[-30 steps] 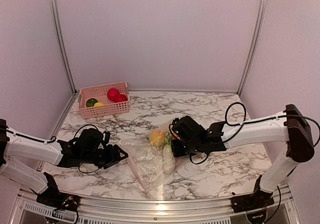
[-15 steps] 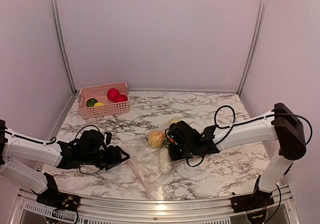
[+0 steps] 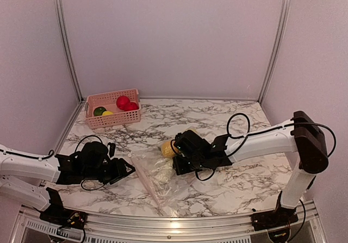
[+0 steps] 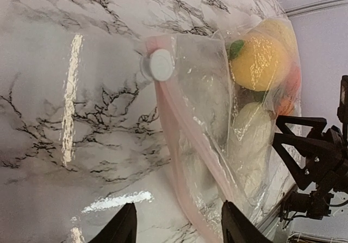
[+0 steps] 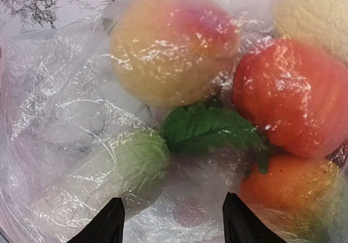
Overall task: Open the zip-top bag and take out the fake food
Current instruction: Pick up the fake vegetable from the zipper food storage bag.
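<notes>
At the back left of the marble tabletop [image 3: 239, 184], a pink slatted basket [image 3: 112, 119] half hides two red pieces, a green one and a yellow one behind its wall. Nearer the front, the left tool [image 3: 126, 170] lies low with its fingers apart and nothing between them. Its own camera cuts them off at the frame's lower edge, so I cannot tell whether one tip touches the zip-top bag [image 3: 152, 173].

The bag lies flat near the middle front, clear and crinkled. Its pink zip strip [image 4: 179, 145] faces the left tool, with a white slider [image 4: 161, 64] at one end. Glare makes it hard to tell whether the strip is sealed.

The fake food [image 5: 174, 42] is bunched in the bag's right end: a yellow-pink fruit, a red piece, an orange one, a green leaf, and a cream lump cut off at the corner. From above, the right tool [image 3: 176, 164] covers most of them. Its fingers are spread over the film, and only their tips show.
</notes>
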Robot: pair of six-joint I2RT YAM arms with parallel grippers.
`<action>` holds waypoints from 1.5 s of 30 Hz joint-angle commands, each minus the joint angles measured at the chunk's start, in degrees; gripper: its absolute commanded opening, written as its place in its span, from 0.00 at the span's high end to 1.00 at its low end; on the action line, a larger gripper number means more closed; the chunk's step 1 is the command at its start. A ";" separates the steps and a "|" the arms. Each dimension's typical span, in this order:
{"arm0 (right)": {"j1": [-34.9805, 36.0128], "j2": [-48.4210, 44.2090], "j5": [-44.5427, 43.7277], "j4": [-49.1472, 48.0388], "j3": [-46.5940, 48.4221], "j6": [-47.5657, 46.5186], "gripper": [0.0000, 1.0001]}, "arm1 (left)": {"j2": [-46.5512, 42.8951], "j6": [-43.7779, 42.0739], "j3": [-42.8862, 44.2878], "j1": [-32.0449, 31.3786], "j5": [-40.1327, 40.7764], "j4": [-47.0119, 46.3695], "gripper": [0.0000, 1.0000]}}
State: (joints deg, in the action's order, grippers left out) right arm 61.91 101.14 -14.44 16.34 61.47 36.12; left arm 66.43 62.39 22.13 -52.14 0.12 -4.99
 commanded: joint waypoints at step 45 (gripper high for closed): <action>0.42 6.19 1.84 1.43 8.35 -1.45 0.71 | 19.10 -7.36 11.86 -8.86 -2.73 -4.47 0.47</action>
State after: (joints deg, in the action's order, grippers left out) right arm 61.30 106.28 -14.33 17.54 68.12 35.29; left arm 83.99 56.73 32.95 -60.14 -1.63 -7.09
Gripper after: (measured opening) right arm 0.291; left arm 0.498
